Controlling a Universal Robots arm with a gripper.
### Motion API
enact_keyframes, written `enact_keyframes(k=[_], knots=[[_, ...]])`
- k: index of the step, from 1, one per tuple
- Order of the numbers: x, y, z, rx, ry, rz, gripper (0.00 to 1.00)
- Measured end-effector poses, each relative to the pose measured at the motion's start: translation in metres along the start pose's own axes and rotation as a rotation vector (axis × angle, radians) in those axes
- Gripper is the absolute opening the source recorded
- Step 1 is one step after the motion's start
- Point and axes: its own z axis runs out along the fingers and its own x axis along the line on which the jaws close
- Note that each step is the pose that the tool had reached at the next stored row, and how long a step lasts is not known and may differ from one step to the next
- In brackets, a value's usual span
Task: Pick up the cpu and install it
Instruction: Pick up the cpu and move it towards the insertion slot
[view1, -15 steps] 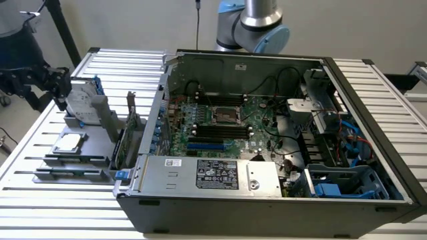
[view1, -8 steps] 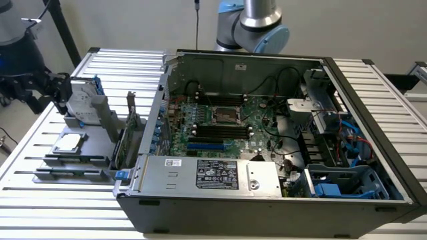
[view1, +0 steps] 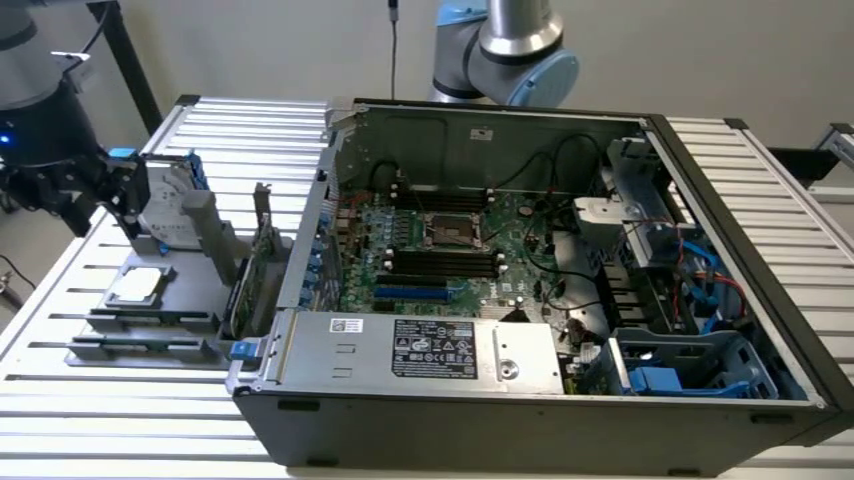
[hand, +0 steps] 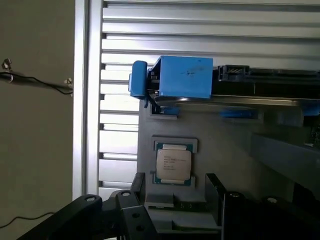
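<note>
Soft even light glares off the slatted table (hand: 120, 142) and leaves the computer case (view1: 400, 150) shadowed.

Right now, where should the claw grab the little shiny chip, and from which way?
Grab the chip by two opposite edges, coming straight down from above. It lies flat, shiny side up, in a shallow pocket of the grey tray, so its thin rim is likely the only hold. The open claw looks wide enough to fit across it.
</note>
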Motion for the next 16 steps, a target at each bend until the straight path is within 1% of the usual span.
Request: enact_keyframes(k=[4,5,16], knots=[[0.0,-0.0001,0.0073,0.0,-0.0001,-0.002,0.61],[-0.001,-0.0002,0.0091,0.0,-0.0001,-0.002,0.67],[-0.005,-0.0009,0.029,0.0,0.0,-0.003,0.67]])
